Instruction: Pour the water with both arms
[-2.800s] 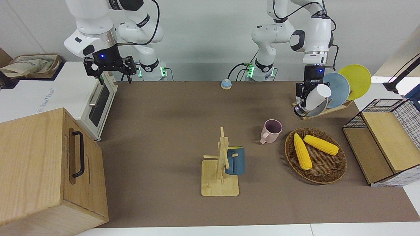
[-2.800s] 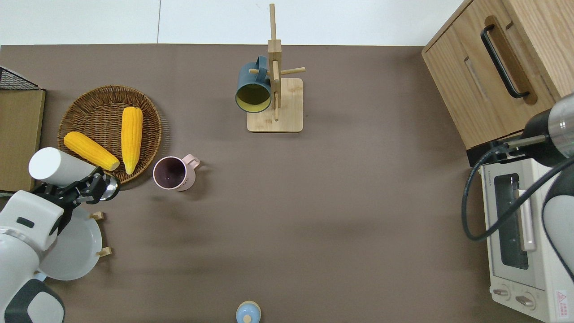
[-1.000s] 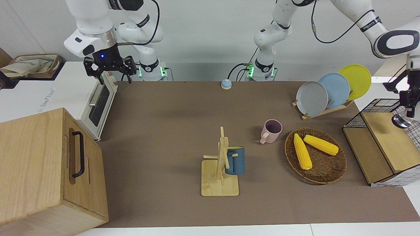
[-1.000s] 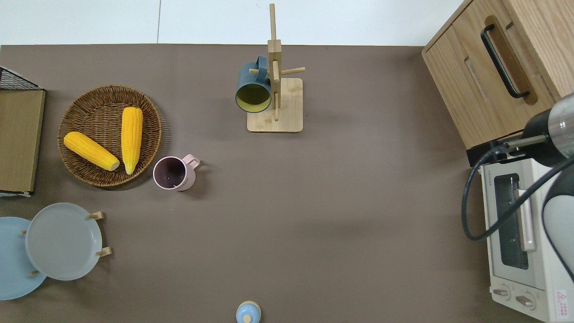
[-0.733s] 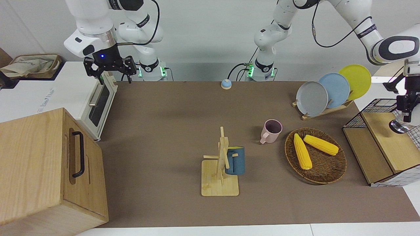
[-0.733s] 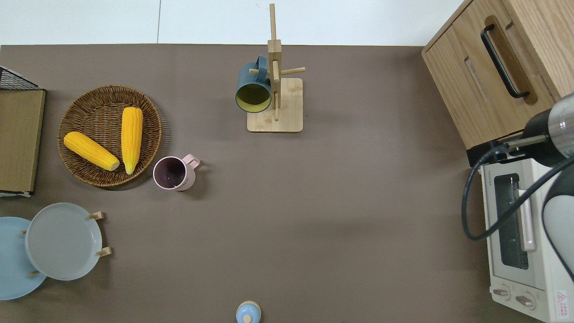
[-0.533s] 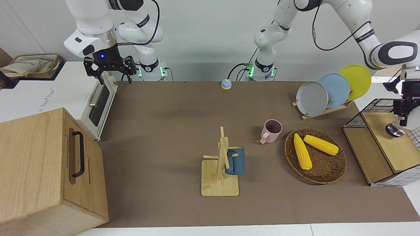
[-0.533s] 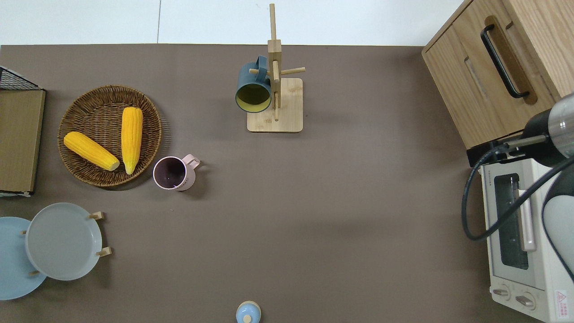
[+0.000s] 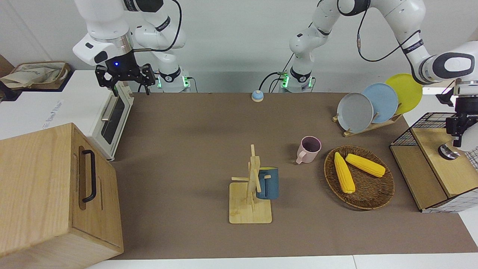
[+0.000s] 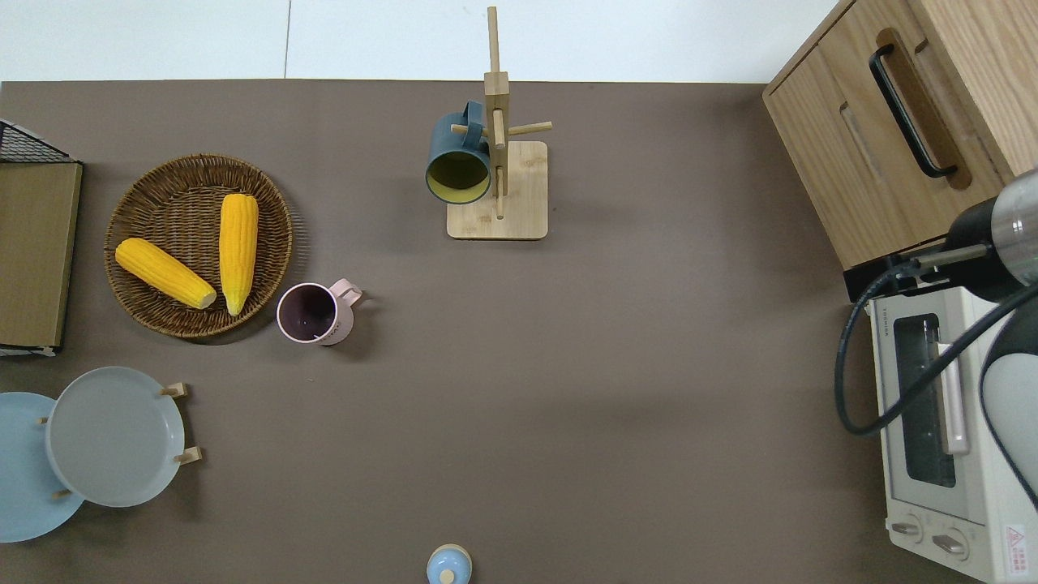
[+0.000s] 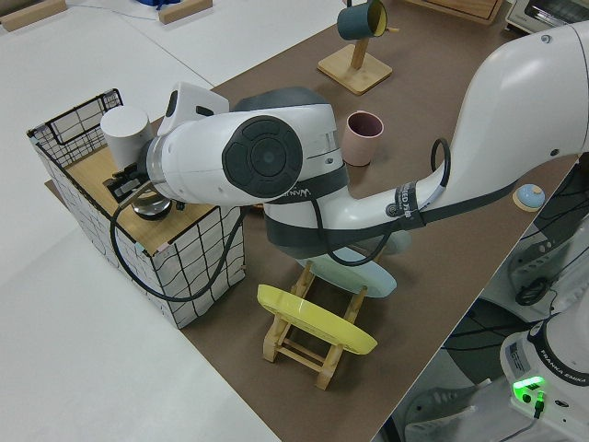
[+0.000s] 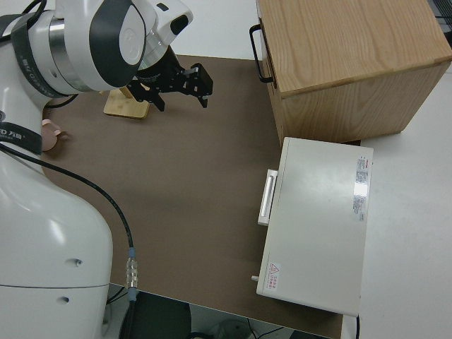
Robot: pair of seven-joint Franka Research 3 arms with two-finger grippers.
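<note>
A white flask [image 11: 127, 134] with a steel base [image 9: 447, 151] stands on the wooden top of a wire shelf unit [image 9: 429, 120] at the left arm's end of the table. My left gripper [image 9: 457, 135] is shut on it, and its fingers [image 11: 123, 183] clasp the flask just above the base. The overhead view does not show the flask or this gripper. A pink mug [image 9: 310, 148] stands upright on the brown mat next to the wicker basket. No water is visible. My right arm is parked with its gripper [image 9: 125, 79] open and holding nothing.
A wicker basket [image 9: 373, 198] holds two corn cobs. A wooden mug tree [image 9: 251, 186] carries a blue mug. A plate rack [image 9: 373, 102], a blue bell [image 9: 257, 96], a toaster oven [image 9: 112, 119] and a wooden cabinet [image 9: 56, 190] stand around the mat.
My left arm carried the flask from over the plate rack out to the wire shelf unit. The right arm has not moved.
</note>
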